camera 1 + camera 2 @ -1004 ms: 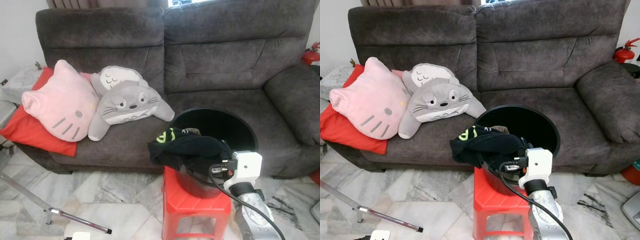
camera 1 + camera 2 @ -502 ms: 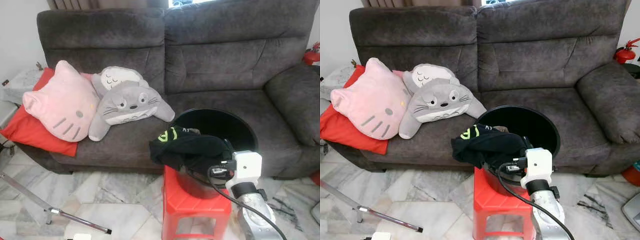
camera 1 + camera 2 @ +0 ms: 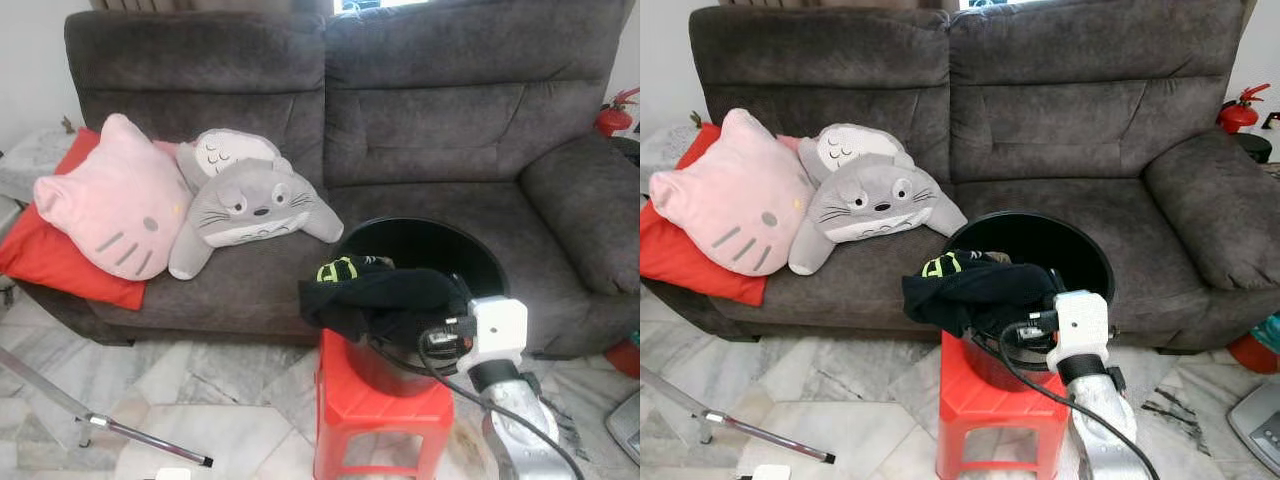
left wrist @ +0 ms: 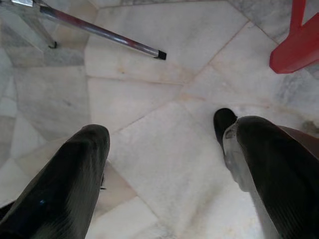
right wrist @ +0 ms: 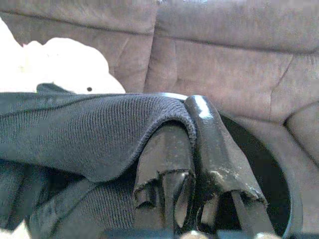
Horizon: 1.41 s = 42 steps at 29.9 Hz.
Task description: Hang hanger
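Clothing, a black knit garment with green lettering (image 3: 375,295), is draping over the round black plastic bucket (image 3: 480,262) on our red plastic stool (image 3: 380,415). Our right gripper (image 5: 192,134) is pinching its fabric, reaching toward ten o'clock. Our left gripper (image 4: 164,164) is hanging spread over marble floor (image 4: 149,109).

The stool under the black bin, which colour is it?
The stool is red; the right eye view shows it best.
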Tool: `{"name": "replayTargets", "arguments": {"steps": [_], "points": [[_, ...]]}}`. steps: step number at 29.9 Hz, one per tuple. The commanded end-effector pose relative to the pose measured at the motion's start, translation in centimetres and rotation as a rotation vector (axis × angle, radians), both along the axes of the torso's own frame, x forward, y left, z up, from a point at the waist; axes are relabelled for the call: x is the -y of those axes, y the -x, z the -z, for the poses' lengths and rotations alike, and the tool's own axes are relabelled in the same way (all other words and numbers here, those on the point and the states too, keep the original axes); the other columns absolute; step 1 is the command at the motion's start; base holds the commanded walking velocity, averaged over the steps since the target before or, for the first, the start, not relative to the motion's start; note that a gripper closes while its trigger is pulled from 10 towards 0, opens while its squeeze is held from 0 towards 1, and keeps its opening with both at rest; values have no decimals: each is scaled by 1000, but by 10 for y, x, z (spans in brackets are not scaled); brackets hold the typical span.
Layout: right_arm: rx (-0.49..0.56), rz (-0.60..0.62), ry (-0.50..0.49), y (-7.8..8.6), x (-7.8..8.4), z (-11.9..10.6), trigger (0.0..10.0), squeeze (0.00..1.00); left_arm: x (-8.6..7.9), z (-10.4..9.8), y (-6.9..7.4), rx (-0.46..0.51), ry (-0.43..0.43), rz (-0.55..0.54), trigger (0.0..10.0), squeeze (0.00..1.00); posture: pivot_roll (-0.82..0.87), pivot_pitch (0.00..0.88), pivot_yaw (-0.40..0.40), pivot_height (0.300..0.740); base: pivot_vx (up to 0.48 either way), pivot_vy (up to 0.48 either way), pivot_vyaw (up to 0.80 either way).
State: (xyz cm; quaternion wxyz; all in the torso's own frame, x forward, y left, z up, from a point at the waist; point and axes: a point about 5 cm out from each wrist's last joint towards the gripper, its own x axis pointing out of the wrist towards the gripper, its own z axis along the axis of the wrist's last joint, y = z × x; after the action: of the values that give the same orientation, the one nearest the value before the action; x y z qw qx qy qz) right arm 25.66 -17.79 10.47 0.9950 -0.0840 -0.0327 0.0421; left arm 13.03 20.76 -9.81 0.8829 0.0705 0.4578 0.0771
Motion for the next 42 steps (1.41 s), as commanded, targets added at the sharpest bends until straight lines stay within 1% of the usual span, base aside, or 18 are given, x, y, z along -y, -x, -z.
{"name": "replayTargets", "arguments": {"steps": [1, 6, 11, 15, 18, 23, 29, 32, 42], "points": [[-21, -2, -1, -1, -1, 3, 10000, 0, -4, 2, 6, -31, -10, -22, 10000, 0, -243, 0, 50, 740, 0, 0, 0], [-19, -6, -3, -3, -3, 4, 10000, 0, -12, 2, 11, -39, -15, -38, 10000, 0, -231, 0, 47, 740, 0, 0, 0], [-12, -13, -6, -7, -6, 3, 10000, 0, -16, 2, 15, -43, -13, -56, 10000, 0, -233, 0, 51, 740, 0, 0, 0], [-6, -11, -7, -8, -7, 1, 10000, 0, -18, 3, 21, -55, -11, -57, 10000, 0, -247, 0, 59, 740, 0, 0, 0], [-4, -3, -6, -7, -6, 2, 10000, 0, -20, 4, 26, -67, -9, -52, 10000, 0, -257, 0, 69, 740, -244, 0, 0], [0, 0, -5, -7, -6, 2, 10000, 0, -23, 4, 29, -72, -12, -50, 10000, 0, -259, 0, 70, 740, -251, 0, 0], [1, -1, -4, -6, -7, 1, 10000, 0, -24, 4, 30, -72, -13, -50, 10000, 0, -259, 0, 70, 740, -251, 0, 0], [4, -9, 1, -8, -9, -1, 10000, 0, -27, 4, 31, -70, -15, -58, 10000, 0, -252, 0, 60, 740, -296, 0, 0], [5, -10, 2, -10, -11, -3, 10000, 0, -25, 5, 34, -72, -11, -59, 10000, 0, -242, 0, 54, 740, -303, 0, 0]]}}
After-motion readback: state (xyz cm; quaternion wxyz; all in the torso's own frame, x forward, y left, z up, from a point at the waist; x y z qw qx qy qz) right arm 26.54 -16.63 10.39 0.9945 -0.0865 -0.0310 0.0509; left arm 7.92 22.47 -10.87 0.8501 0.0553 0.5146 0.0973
